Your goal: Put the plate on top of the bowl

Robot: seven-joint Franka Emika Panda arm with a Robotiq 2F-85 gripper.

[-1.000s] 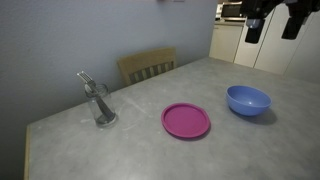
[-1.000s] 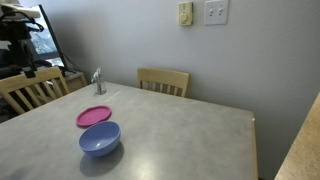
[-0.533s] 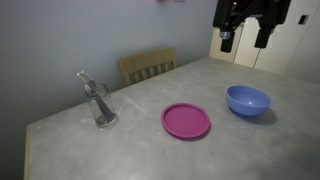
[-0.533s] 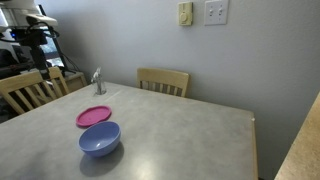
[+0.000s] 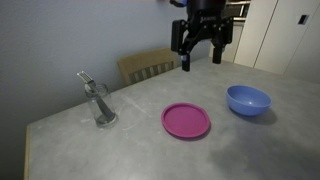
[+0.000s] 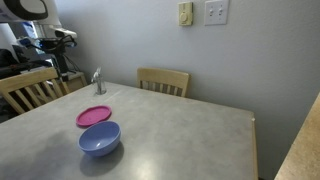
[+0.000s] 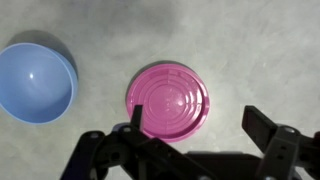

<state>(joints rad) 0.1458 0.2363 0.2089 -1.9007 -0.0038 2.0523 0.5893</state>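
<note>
The magenta-pink plate (image 5: 186, 121) lies flat on the grey table, also seen in an exterior view (image 6: 94, 116) and in the wrist view (image 7: 169, 100). The periwinkle-blue bowl (image 5: 248, 101) stands empty beside it, apart from it; it also shows in an exterior view (image 6: 100, 139) and the wrist view (image 7: 34, 84). My gripper (image 5: 201, 53) hangs open and empty high above the table, over the far side of the plate. In the wrist view the open fingers (image 7: 200, 128) straddle the plate's edge from well above.
A clear glass with utensils (image 5: 99, 103) stands near the table's corner, also seen in an exterior view (image 6: 98, 82). Wooden chairs (image 5: 147, 66) (image 6: 163, 81) stand at the table's edges. Cabinets (image 5: 280, 35) are behind.
My arm has swung across from above the bowl's side toward the plate and lowered somewhat. Plate, bowl and glass have not moved.
</note>
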